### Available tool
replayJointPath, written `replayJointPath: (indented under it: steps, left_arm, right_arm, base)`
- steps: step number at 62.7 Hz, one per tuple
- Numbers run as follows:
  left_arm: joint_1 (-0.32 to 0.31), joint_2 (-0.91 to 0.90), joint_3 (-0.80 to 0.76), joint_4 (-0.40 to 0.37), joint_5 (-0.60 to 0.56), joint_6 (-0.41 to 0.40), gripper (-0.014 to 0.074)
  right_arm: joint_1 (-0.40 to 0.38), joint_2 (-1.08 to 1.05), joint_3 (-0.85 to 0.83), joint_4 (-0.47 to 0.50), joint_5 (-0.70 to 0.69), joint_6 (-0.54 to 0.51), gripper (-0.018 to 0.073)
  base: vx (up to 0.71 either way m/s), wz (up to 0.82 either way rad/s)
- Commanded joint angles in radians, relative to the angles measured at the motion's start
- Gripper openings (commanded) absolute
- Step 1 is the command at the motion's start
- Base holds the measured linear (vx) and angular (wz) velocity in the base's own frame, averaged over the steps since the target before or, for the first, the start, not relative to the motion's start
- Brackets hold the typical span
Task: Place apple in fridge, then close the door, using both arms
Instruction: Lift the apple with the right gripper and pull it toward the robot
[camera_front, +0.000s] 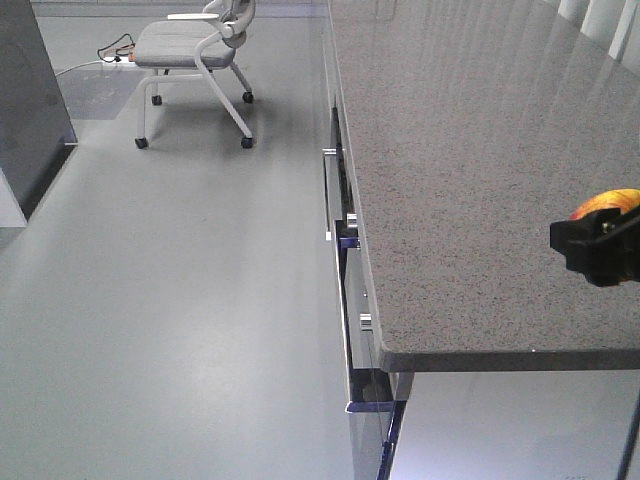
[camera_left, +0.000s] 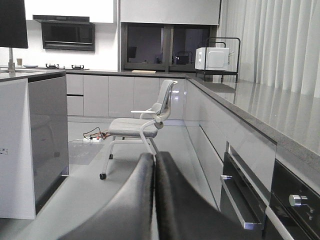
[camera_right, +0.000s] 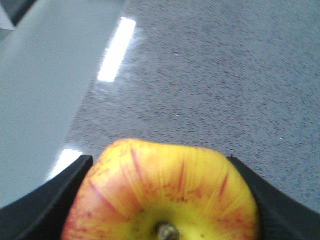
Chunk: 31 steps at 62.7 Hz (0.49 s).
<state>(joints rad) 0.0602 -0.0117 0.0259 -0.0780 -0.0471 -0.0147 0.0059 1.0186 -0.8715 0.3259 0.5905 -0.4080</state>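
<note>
The apple, yellow with red streaks and its stem facing the camera, sits between the black fingers of my right gripper, which is shut on it. In the front view the right gripper holds the apple above the right side of the dark grey speckled stone counter. My left gripper is shut with nothing between its jaws. It hangs over the grey floor and points towards a chair. The fridge and its door are out of view.
A white wheeled chair stands on the floor ahead; it also shows in the left wrist view. A dark grey block with a white side stands at the left. Drawer handles stick out below the counter edge. A microwave stands at the far end.
</note>
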Motion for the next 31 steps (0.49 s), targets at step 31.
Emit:
replayJointPath:
  steps: [31]
  left_arm:
    - [-0.001, -0.015, 0.021, -0.004, -0.076, -0.010, -0.0006]
  right_arm:
    - [0.164, -0.275, -0.026, 0.389, 0.225, -0.305, 0.0413]
  base:
    - [0.00, 0.00]
